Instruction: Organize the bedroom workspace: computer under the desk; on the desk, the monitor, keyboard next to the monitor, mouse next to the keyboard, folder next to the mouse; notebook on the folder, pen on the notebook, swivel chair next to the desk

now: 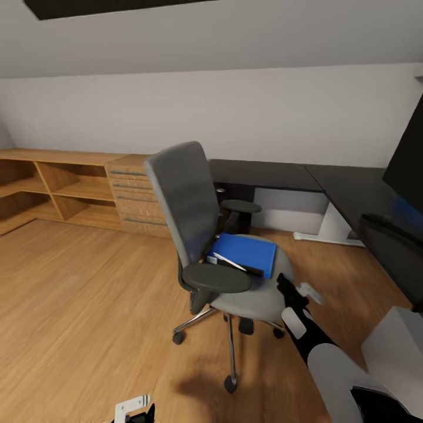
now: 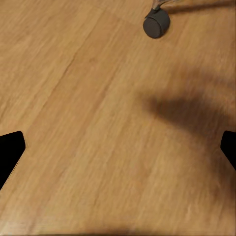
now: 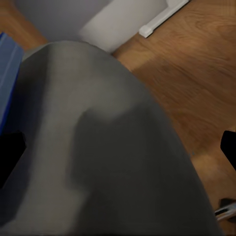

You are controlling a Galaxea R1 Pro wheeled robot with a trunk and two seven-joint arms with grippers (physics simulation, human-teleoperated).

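The grey swivel chair (image 1: 194, 205) stands on the wood floor in the middle of the room, apart from the black-topped desk (image 1: 264, 173). A bright-blue folder (image 1: 249, 251) lies flat on its seat. My right gripper (image 1: 292, 292) hovers open at the seat's front right edge, just right of the folder. In the right wrist view its fingers (image 3: 10, 155) straddle the grey seat (image 3: 108, 147), with the folder (image 3: 6, 73) to one side. My left gripper (image 2: 118, 152) hangs open low over bare floor. The monitor (image 1: 408, 155) shows at the right edge. The light-grey computer (image 1: 392, 346) sits at the lower right.
A light-wood shelf unit (image 1: 70, 188) and its drawers (image 1: 138, 200) line the back wall at left. The desk's white leg (image 1: 332, 226) stands behind the chair. A chair caster (image 2: 156, 22) is near my left gripper. Open floor lies left of the chair.
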